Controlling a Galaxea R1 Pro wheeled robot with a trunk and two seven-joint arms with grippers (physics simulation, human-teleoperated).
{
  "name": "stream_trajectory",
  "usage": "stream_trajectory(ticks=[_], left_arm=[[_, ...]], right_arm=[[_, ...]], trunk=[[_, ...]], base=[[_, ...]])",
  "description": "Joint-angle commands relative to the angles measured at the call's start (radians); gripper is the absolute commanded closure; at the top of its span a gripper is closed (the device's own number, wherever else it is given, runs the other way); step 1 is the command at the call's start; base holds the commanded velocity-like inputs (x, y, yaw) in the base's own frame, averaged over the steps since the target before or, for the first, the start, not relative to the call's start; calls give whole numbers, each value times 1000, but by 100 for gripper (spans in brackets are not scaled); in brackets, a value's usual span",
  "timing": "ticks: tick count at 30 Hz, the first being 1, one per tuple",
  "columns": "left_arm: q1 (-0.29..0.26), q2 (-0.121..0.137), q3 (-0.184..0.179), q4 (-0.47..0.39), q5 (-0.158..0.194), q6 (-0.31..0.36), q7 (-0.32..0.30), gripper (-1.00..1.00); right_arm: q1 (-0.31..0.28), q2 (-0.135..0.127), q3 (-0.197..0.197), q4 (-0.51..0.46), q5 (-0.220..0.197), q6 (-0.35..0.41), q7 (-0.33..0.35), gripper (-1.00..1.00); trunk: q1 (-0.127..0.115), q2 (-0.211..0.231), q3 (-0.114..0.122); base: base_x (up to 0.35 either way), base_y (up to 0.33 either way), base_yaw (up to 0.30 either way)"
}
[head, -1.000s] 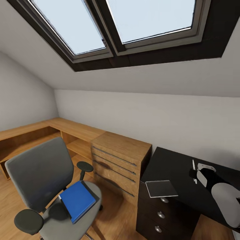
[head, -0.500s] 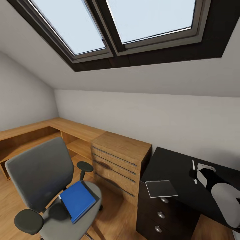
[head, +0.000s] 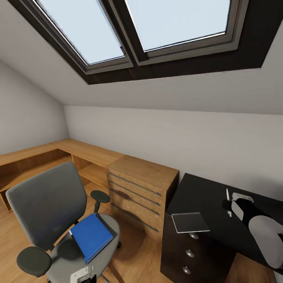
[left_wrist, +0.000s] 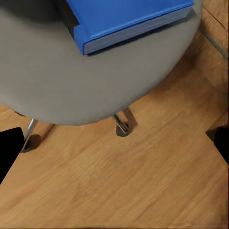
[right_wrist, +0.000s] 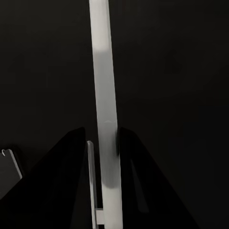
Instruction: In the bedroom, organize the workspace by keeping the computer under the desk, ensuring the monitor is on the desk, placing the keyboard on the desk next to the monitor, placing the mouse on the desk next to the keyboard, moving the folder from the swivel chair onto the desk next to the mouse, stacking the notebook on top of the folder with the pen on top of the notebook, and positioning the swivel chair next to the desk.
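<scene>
Between the closed fingers of the right gripper (right_wrist: 107, 167) sits the pen (right_wrist: 104, 95), a thin white stick that the two dark fingers pinch near its middle, its ends sticking out on both sides of the hand over the glossy black desk (head: 204, 194). In the head view this gripper (head: 231, 206) hangs low over the desk top with the pen (head: 228, 195) lying level across its fingertips and the white forearm trailing back toward the robot's body. A little way off toward the robot's left, at the desk's near corner, lies the notebook (head: 190, 222), flat and well apart from the hand. The left gripper (head: 84, 273) is just rising into the head view at the near edge of the swivel chair (head: 47, 204); its wrist camera looks down past the seat rim to the wood floor, with dark finger tips set wide at either side, so it appears spread and empty. Just ahead of that hand, on the seat, rests the blue folder (left_wrist: 124, 19). The step in hand looks like fetching the folder while the pen is kept ready; the next move likely calls for the left hand to reach forward over the seat and get a finger under the folder's edge.
</scene>
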Motion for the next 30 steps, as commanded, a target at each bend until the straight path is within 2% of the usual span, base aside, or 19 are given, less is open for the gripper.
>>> stream_trajectory(ticks=[1, 2, 3, 4, 7, 8, 11, 30], left_arm=[[6, -1, 1, -33, 7, 31, 2, -100], [32, -1, 1, -127, 7, 115, 4, -100], [48, -1, 1, -189, 7, 168, 8, -100], [87, -1, 1, -333, 7, 287, 29, -100], [114, -1, 1, -478, 9, 369, 51, -100], [116, -1, 0, -499, 9, 376, 52, -100], [119, -1, 1, -533, 15, 387, 55, -100], [123, 1, 1, -504, 15, 386, 55, -100]], right_arm=[[-1, 0, -7, -1, 10, 6, 0, 100], [-1, 1, -7, -2, 10, 6, 0, 100], [-1, 1, -7, -2, 10, 6, -1, 100], [-1, 1, -7, -2, 10, 6, -1, 100], [-1, 1, -7, -1, 10, 6, -2, 100], [-1, 1, -7, 0, 10, 6, -2, 100], [-1, 1, -7, 0, 10, 5, -3, 100], [-1, 1, -7, 0, 13, 4, 0, 100]], trunk=[[0, -1, -1], [0, -1, -1], [0, -1, -1], [0, -1, -1], [0, -1, -1], [0, -1, -1], [4, -8, -5], [77, -141, -64]], base=[[0, 0, 0], [0, 0, 0], [0, 0, 0], [0, 0, 0], [0, 0, 0], [0, 0, 0], [0, 0, 0], [0, 0, 0]])
